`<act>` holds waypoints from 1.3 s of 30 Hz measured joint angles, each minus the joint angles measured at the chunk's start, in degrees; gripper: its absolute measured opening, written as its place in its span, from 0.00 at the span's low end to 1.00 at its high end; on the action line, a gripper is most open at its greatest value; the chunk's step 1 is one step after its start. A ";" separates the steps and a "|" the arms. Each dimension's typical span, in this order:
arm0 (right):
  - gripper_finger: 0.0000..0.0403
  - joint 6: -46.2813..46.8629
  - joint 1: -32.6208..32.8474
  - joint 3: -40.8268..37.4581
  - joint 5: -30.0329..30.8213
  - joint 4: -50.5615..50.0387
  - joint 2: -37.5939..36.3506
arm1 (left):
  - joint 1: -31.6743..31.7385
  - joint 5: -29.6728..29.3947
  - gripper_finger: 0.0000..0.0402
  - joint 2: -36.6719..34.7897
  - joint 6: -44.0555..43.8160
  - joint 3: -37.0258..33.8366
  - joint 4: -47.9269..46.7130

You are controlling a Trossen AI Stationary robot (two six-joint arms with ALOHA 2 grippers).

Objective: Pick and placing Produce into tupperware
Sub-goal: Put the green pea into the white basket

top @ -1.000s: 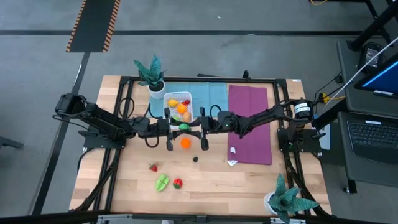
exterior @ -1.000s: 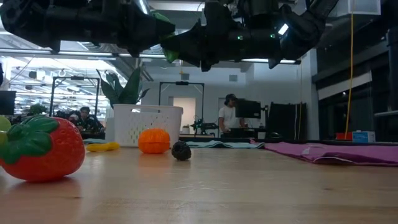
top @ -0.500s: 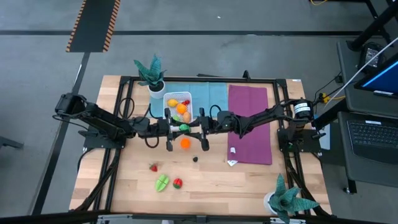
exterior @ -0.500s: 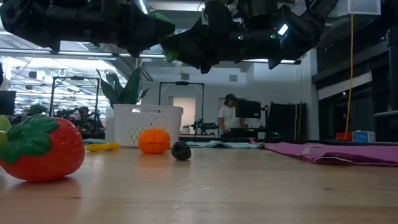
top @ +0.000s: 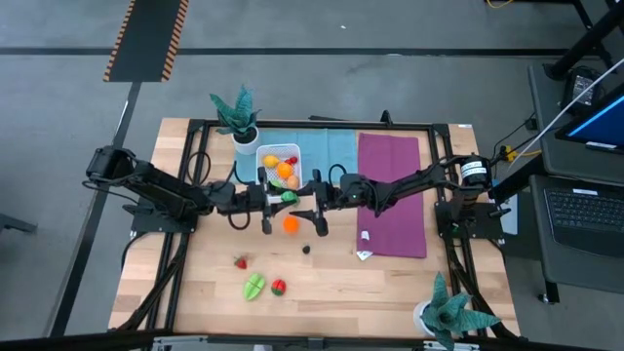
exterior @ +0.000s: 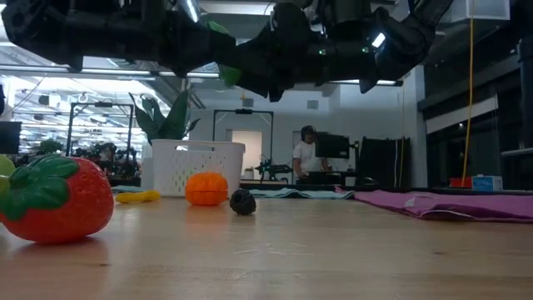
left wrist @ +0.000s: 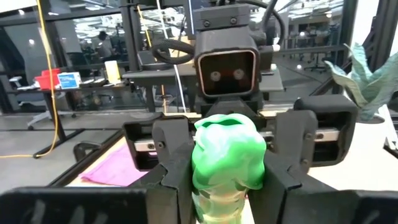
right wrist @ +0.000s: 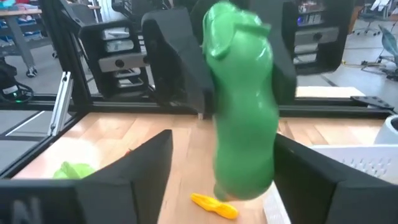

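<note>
A green produce piece hangs in the air at the table's middle, just before the white tupperware, which holds several orange, yellow and red pieces. My left gripper is shut on it. My right gripper faces it from the right, open, one finger on either side of the green piece. On the wood lie an orange piece, a small dark piece, a strawberry, a light green piece and a red piece. My left gripper pinches the green piece by its two sides between its two fingers. The fingers lie level and come from the table's left. The piece is lifted clear of the table, its rounded top standing above the fingers.
A purple cloth lies at the right and a teal cloth beside the tupperware. Potted plants stand at the far left and the near right. A white tag lies by the purple cloth. People show in the room beyond.
My right gripper has opened and let go of the green piece, its fingers now wide on either side of it. The piece stays in the air in my left gripper, which has kept still.
</note>
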 joint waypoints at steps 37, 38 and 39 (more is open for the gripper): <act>0.75 -1.44 -1.98 -10.03 6.49 -13.69 -12.50 | 3.41 -5.46 0.27 -26.02 -0.50 -0.05 -39.35; 0.75 -1.45 -1.83 -11.61 6.66 -12.47 -13.95 | 3.66 -5.61 0.27 -26.15 -1.24 -0.06 -39.89; 0.75 -1.45 -1.61 -13.31 6.59 -11.51 -15.52 | 4.05 -5.75 0.27 -26.32 -2.11 -0.04 -40.84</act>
